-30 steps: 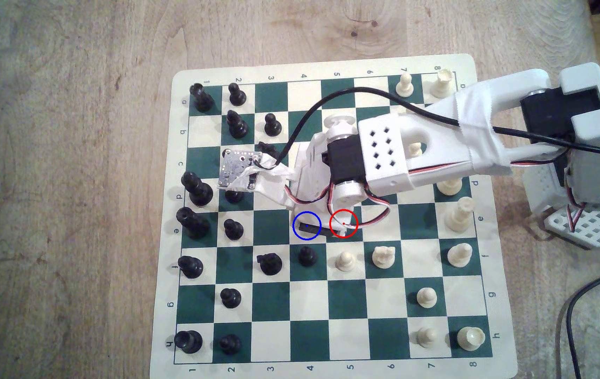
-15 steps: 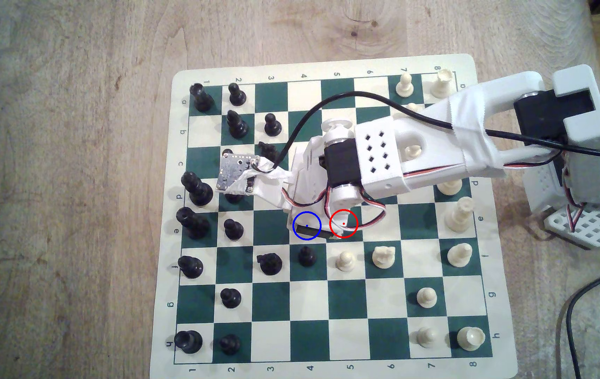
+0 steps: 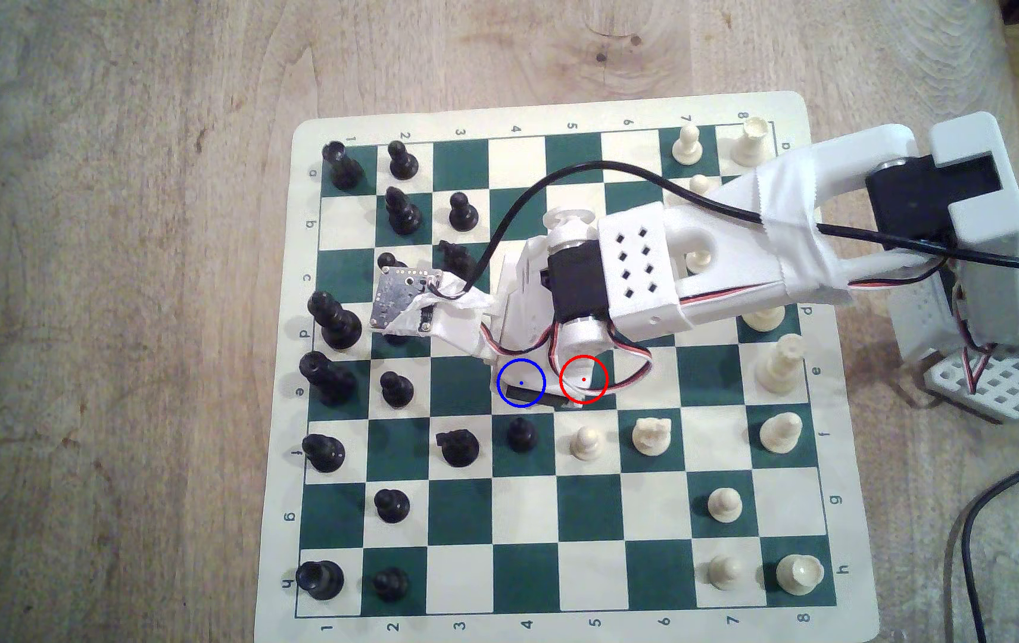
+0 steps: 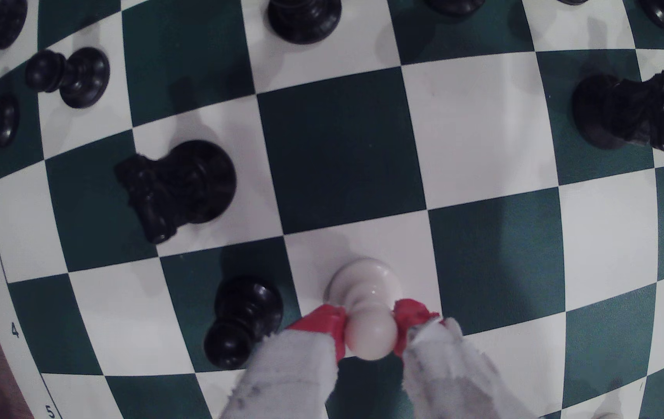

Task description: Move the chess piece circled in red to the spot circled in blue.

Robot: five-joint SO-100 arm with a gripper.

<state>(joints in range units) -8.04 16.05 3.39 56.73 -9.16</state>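
A small cream-white pawn (image 4: 366, 318), the chess piece to be moved, is held at its round ball head between two red-tipped fingertips (image 4: 328, 328) of the robot's hand (image 4: 370, 332). The hand is clamped on the pawn's head, one tip pressing on each side. The pawn has a smooth, glossy surface, a narrow neck and a flared round base. Seen from the wrist view, its base sits over a cream square of the board; whether the base touches the square or hangs just above it cannot be told.

In the exterior view, the arm's wrist covers both marked squares. The blue circle marking the spot (image 3: 521, 383) lies on a cream square in column 4, row e, and the red circle (image 3: 583, 379) sits on the green square just beside it, toward the exterior view's right. The pawn itself is hidden under the arm there.

Judging by the cream square under the pawn, the piece appears to have left the red-circled green square and is at or over the target. What seems left is to settle it, release it and draw the hand away.

Close by, a black pawn (image 4: 241, 320) stands on the neighbouring green square, just beside one fingertip. A black knight (image 4: 177, 189) stands a little farther off. The green and cream chessboard (image 3: 556, 575) lies on a pale wooden counter (image 3: 123, 309), with cream pieces toward the exterior view's right and black pieces toward its left.
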